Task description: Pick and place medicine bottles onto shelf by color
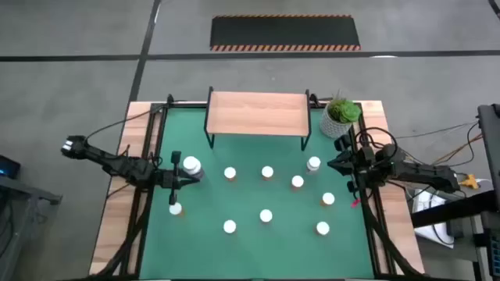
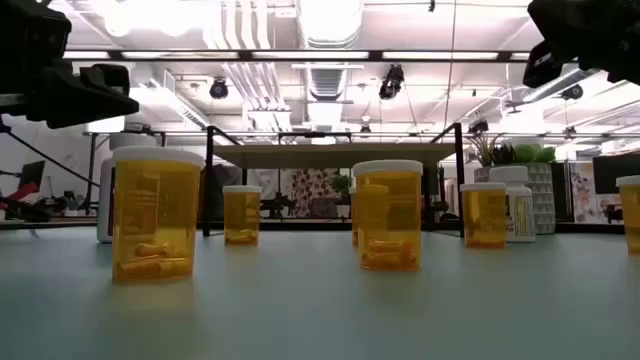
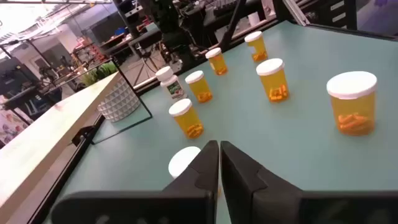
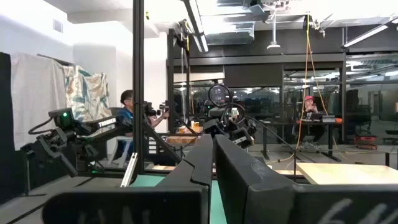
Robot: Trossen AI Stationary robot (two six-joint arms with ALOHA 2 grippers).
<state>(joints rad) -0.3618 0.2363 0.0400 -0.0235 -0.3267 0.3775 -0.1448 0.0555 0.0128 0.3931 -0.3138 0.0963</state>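
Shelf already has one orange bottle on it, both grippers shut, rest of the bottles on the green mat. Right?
Not quite. The shelf is bare: the high view shows no bottle on its board. All the bottles stand on the green mat. The left gripper and right gripper are shut, as you said.

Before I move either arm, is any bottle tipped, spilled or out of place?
Nothing stands out. The white-capped orange medicine bottles stand upright and apart on the green mat; the light-wood shelf holds none.
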